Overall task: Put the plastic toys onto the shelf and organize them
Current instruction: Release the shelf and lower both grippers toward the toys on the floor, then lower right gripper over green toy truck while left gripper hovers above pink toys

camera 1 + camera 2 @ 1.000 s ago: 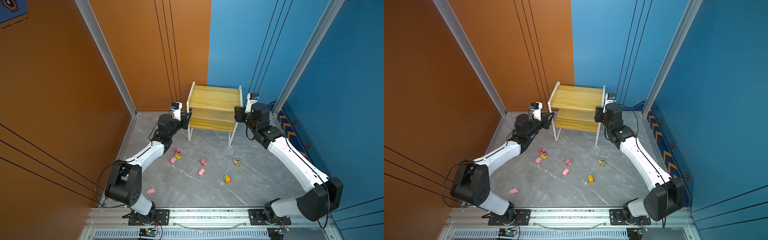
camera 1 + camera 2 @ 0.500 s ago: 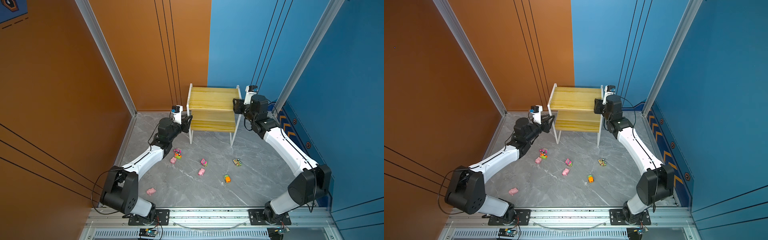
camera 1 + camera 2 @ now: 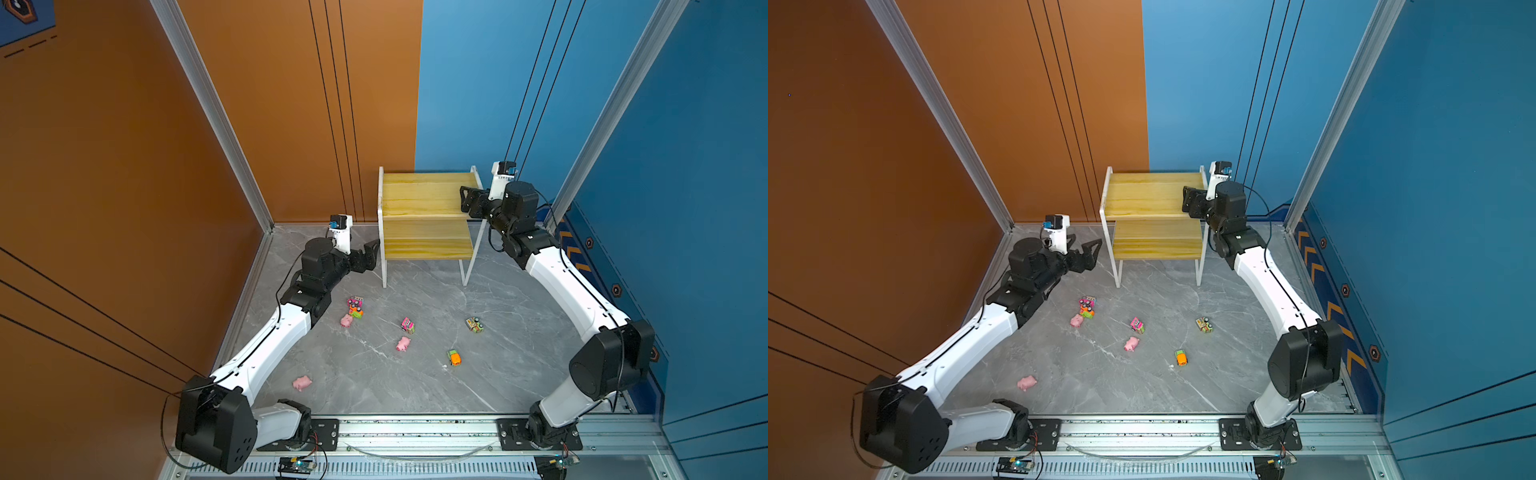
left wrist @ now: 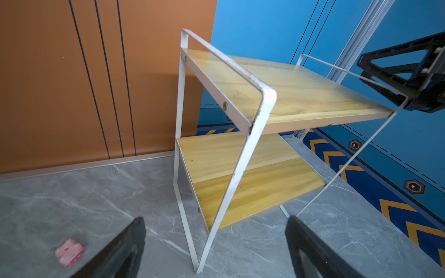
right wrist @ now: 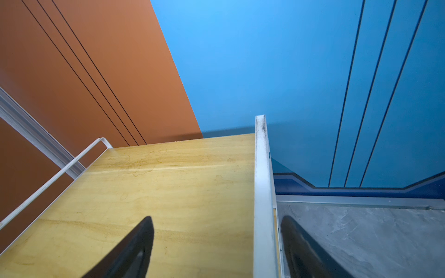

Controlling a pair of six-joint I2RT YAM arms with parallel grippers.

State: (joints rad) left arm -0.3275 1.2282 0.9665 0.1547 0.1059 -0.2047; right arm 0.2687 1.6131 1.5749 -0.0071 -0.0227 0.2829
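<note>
at the back wall the shelf (image 3: 424,216) stands on the grey floor (image 3: 415,382), both yellow boards bare. left gripper (image 3: 368,253) sits just off the shelf's left frame, jaws spread, holding nothing. right gripper (image 3: 467,201) is at the upper board's right edge; in its wrist view the fingers (image 5: 134,250) straddle the white side rail (image 5: 262,192), apart, not clamping it. toys all lie on the floor in front of the shelf: truck cluster (image 3: 355,306) with a pig (image 3: 346,320) beside it, pink truck (image 3: 407,325), pig (image 3: 403,344), yellow truck (image 3: 474,324), orange truck (image 3: 454,357), lone pig (image 3: 302,382) farthest from the shelf.
</note>
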